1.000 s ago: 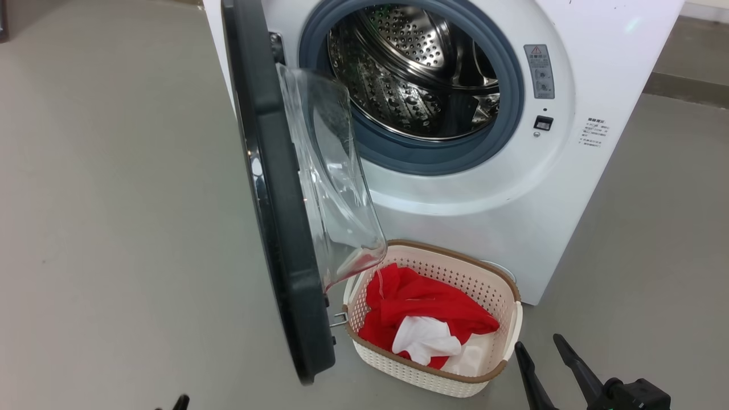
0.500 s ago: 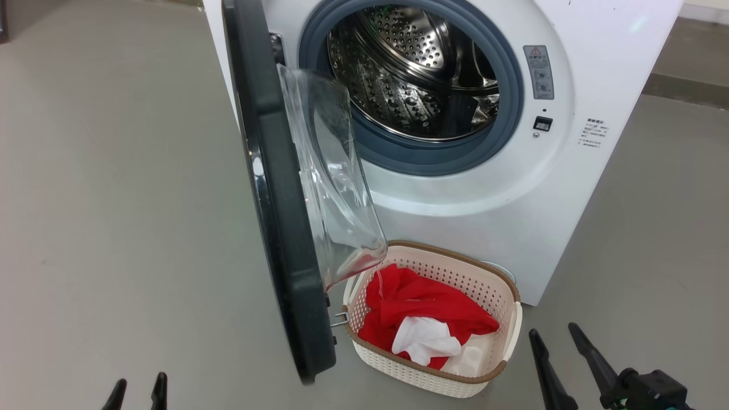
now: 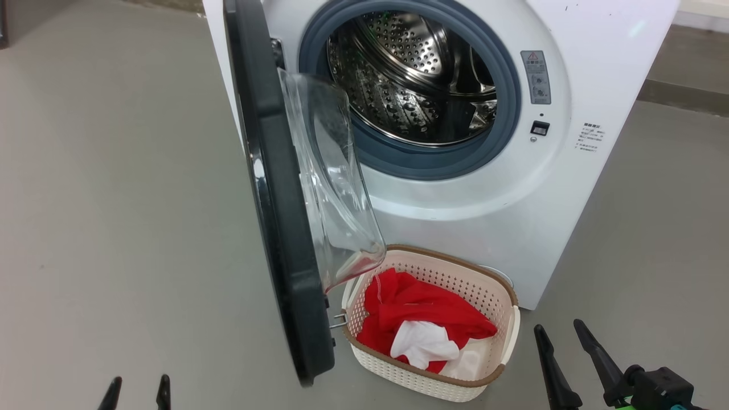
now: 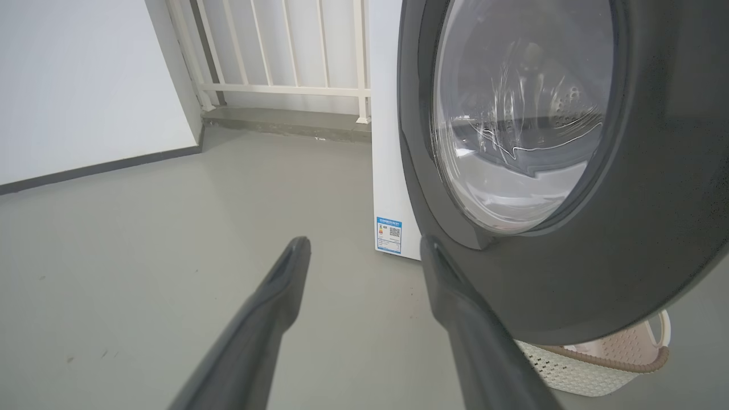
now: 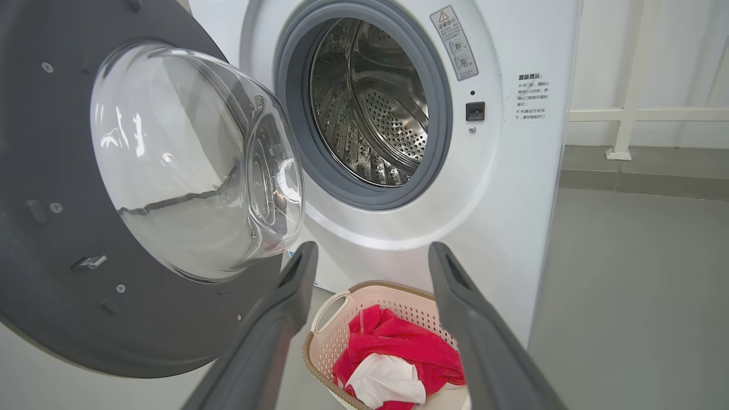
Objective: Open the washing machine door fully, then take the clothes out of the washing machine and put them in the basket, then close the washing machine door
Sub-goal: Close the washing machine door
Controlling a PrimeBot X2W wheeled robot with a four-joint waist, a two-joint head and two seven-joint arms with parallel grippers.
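Fingers of the left gripper [image 3: 140, 380] stand spread with nothing between them, low and left of the door [image 3: 285, 239], on its outer side. The door hangs open, about square to the machine [image 3: 512, 199], with its glass bowl facing right. Right of the door the drum [image 3: 410, 80] looks empty. Below the bowl sits the basket [image 3: 410, 378], just beside the door's lower edge, and the clothes [image 3: 433, 310] lie heaped inside it. Further right of the door, the right gripper [image 3: 559, 329] is also spread wide and holds nothing.

Closing the door looks like the only step left. The door is probably stiff and fairly heavy, swinging on its hinge. Its glossy rim is likely slick, so a flat push should work better than a pinch. The best place to press is the outer rim near the free edge, away from the glass, which may be fragile. I cannot tell whether the bowl clears the basket's rim.
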